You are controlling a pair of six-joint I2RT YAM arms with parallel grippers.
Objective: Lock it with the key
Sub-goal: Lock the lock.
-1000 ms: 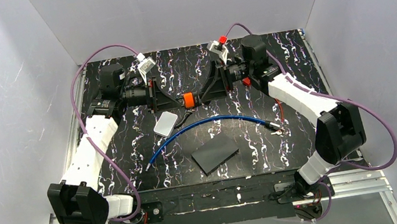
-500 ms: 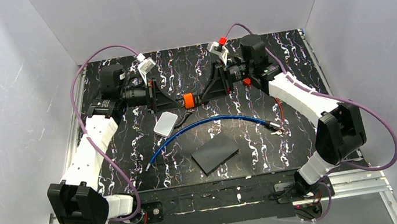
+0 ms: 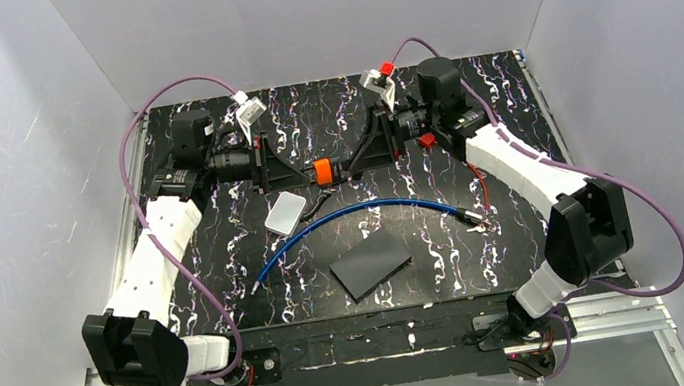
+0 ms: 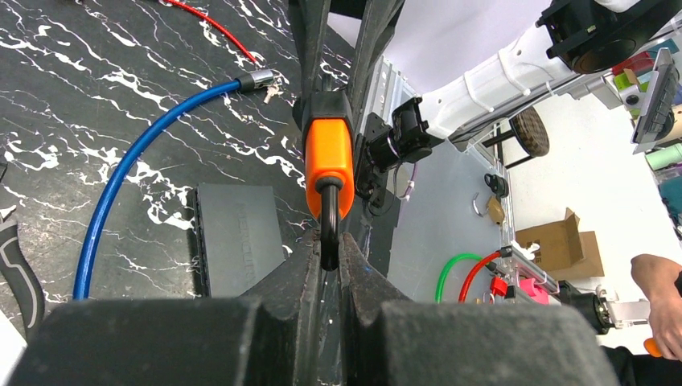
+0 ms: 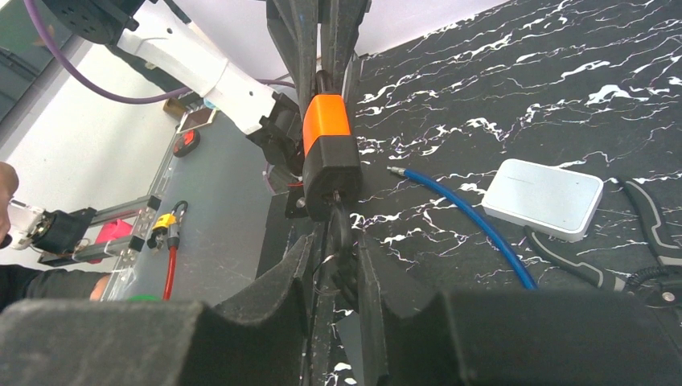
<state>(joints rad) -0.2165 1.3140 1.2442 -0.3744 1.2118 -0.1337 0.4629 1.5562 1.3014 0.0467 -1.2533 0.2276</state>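
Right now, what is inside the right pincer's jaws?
Pinched in the right pincer is a dark piece that enters the black end of the orange padlock. The pincer's fingers cover most of it, so whether it is a key cannot be told.

Robot lab, white-walled enclosure (cardboard box beyond)
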